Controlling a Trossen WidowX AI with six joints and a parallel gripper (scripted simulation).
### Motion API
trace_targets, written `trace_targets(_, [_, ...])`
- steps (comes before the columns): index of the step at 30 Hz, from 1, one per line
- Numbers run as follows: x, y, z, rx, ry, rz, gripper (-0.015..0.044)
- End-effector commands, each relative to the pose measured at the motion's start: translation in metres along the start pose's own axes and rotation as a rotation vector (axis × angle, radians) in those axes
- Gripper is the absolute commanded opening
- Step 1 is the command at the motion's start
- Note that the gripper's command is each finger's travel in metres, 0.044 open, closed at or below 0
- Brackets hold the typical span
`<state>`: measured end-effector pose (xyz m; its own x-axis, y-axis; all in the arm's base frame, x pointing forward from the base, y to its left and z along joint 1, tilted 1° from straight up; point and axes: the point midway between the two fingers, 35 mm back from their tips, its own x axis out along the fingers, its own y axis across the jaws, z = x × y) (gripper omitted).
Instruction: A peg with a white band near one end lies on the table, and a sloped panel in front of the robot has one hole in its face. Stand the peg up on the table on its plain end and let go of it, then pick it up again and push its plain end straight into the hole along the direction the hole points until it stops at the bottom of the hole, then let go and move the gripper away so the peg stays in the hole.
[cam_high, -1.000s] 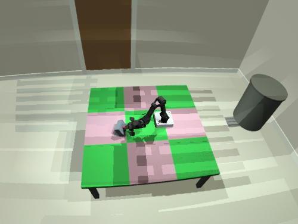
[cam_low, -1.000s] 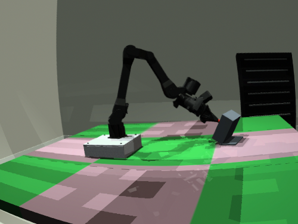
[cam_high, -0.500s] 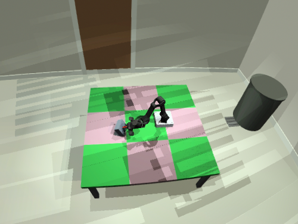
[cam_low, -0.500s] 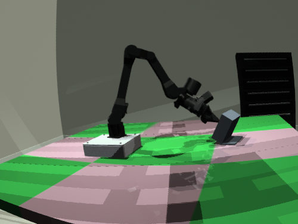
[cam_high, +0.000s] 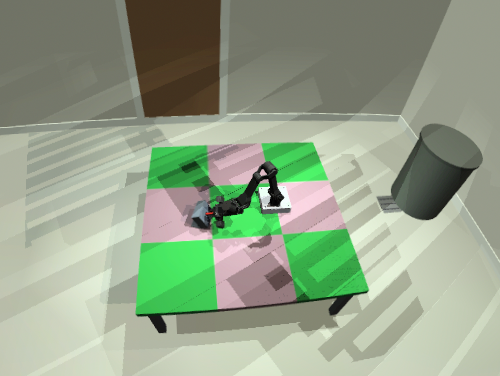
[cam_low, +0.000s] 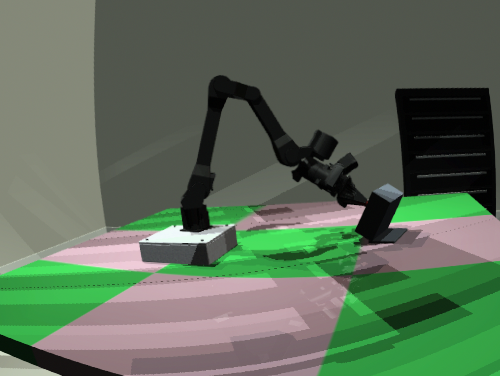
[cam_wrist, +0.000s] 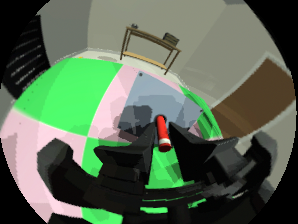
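High overhead, low side, perhaps fisheye wrist.

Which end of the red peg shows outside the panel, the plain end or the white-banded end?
The white-banded end of the peg shows, between the fingers; the other end goes into the panel.

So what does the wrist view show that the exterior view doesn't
Only the wrist view shows the red peg and its white band, running from between the fingers into the grey sloped panel. Only the exterior view shows the whole arm on its base block. Both show the panel, the gripper against it, and the checkered table.
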<state>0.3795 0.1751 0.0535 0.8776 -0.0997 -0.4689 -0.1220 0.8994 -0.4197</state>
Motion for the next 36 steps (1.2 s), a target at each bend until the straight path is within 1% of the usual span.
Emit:
trace_targets(1, [0.0, 0.0, 0.0, 0.0, 0.0, 0.0, 0.0184])
trace_targets(11, [-0.004, 0.0, 0.0, 0.0, 0.001, 0.0, 0.044])
trace_targets(36, [-0.039, 0.004, 0.004, 0.0, 0.004, 0.007, 0.044])
